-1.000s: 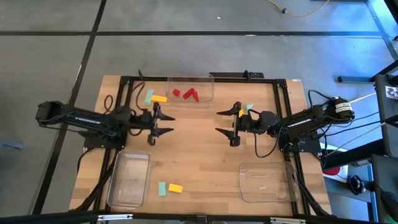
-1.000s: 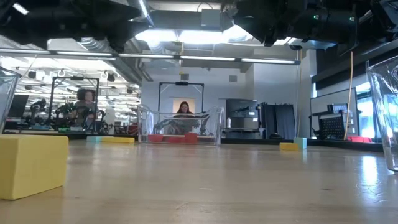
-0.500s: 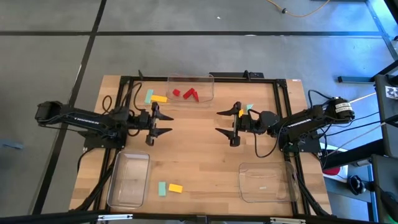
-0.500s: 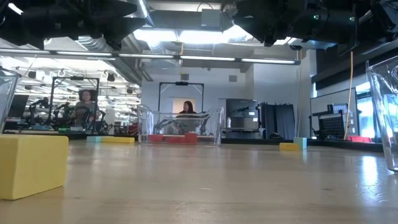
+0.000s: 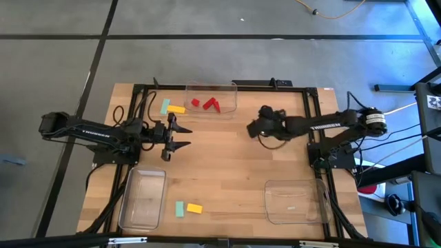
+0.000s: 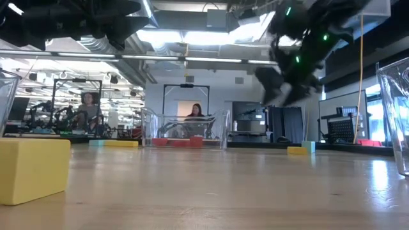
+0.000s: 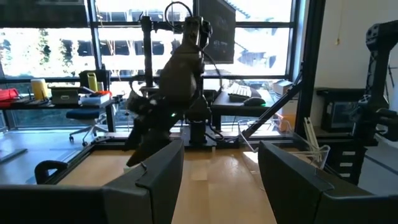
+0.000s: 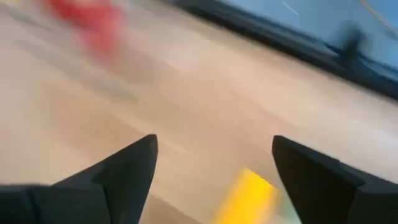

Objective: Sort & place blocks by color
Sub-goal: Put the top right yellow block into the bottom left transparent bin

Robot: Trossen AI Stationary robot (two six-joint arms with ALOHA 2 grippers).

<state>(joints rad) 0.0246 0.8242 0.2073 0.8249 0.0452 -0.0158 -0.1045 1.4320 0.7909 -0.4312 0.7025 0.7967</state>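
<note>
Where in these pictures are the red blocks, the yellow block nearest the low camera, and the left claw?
red blocks [image 5: 208, 105]: high view, on the larger red piece inside the far clear tray.
yellow block [image 6: 32, 169]: low view, on its front face.
left claw [image 5: 186, 136]: high view, midway between its open fingertips.

Three red blocks [image 5: 206, 104], three yellow [image 5: 176, 109], three teal [image 5: 165, 106], three clear trays [image 5: 142, 198].

Overhead camera looks straight down on the whole table [image 5: 227, 162]. Low camera sits at tabletop level, facing across the wood into the room. Left wrist camera looks forward across the table toward the windows; right wrist camera tilts down, close to the wood. All four share the tabletop.
</note>
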